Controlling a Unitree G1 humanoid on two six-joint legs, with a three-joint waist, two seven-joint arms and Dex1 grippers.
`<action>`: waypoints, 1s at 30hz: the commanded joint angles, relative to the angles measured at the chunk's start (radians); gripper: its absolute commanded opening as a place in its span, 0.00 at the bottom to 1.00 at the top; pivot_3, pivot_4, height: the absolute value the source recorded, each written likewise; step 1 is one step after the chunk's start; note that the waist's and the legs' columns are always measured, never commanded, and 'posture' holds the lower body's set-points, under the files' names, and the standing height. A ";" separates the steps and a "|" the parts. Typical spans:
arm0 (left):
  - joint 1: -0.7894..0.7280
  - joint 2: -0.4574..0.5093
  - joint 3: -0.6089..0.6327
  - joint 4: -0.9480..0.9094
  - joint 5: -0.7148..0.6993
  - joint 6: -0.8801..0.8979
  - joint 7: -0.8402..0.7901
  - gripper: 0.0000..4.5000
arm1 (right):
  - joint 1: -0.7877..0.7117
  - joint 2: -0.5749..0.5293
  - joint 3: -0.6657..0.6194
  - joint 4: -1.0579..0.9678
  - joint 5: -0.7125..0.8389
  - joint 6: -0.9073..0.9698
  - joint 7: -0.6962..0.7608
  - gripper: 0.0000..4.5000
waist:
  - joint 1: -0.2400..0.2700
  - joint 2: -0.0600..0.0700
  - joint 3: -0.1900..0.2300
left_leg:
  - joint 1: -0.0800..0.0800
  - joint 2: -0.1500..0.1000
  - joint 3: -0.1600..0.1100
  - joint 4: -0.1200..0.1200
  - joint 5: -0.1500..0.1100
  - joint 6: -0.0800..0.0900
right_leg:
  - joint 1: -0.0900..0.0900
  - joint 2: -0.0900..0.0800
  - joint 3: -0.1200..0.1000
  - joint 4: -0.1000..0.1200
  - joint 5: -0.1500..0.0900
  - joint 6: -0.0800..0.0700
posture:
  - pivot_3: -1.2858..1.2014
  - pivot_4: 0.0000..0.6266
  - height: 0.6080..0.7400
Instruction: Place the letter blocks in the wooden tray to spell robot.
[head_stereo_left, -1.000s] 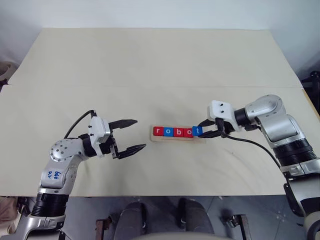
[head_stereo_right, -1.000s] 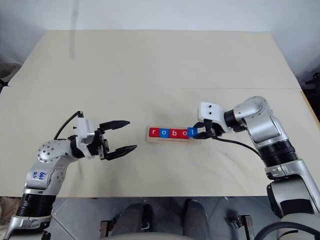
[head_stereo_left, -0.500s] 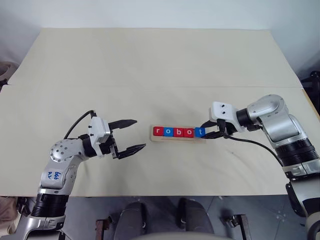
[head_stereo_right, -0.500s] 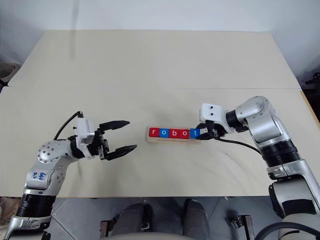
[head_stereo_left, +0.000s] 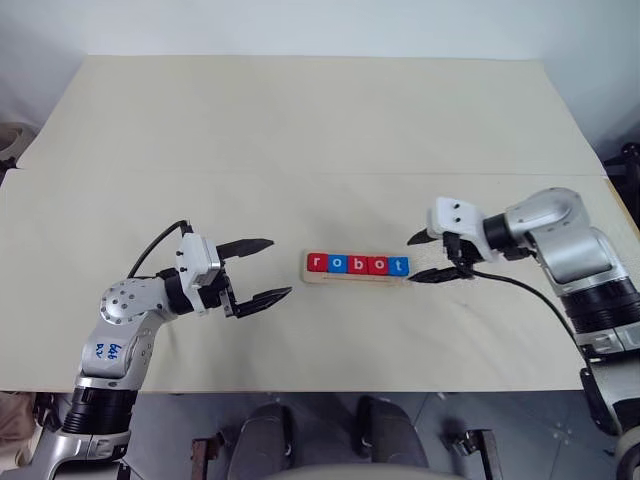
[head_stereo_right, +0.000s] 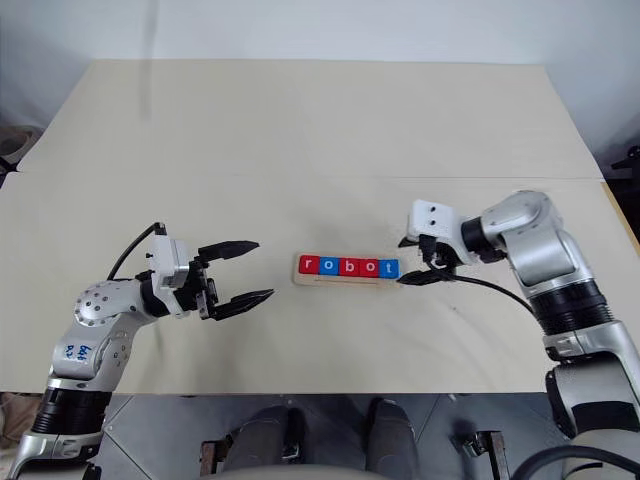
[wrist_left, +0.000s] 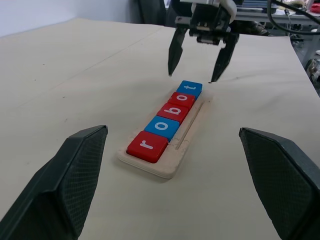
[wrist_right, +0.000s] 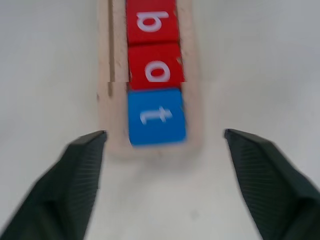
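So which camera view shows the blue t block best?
The right wrist view: the t block is close and unobstructed at the tray's end. The left wrist view shows it farther away, last in the row. The head views show it small.

Head pair: high above the near edge of the tabletop (head_stereo_left: 300, 120), looking forward and down. Left wrist: low, level, facing along the wooden tray (wrist_left: 165, 167) toward the right claw (wrist_left: 198, 62). Right wrist: close over the tray's end. Shared by all: the letter blocks (head_stereo_left: 357, 264).
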 joint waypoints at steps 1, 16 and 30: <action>0.006 0.002 0.019 -0.039 -0.009 -0.012 0.003 1.00 | 0.012 -0.027 -0.025 -0.008 0.010 -0.018 0.010 0.57 | -0.001 0.000 0.000 | 0.000 0.000 0.000 0.000 0.000 0.000 | 0.000 0.000 0.000 0.000 0.000 0.000 | 0.52 0.24 1.00; -0.003 0.001 0.018 -0.035 -0.004 -0.013 0.010 1.00 | 0.009 0.031 0.004 -0.002 0.003 -0.003 -0.010 0.01 | 0.000 0.000 0.000 | 0.000 0.000 0.000 0.000 0.000 0.000 | 0.000 0.000 0.000 0.000 0.000 0.000 | 0.52 0.24 1.00; -0.002 -0.007 0.014 -0.019 -0.003 -0.023 0.012 1.00 | 0.050 0.048 -0.031 -0.074 0.038 0.045 -0.029 0.01 | 0.000 0.000 0.000 | 0.000 0.000 0.000 0.000 0.000 0.000 | 0.000 0.000 0.000 0.000 0.000 0.000 | 0.52 0.24 1.00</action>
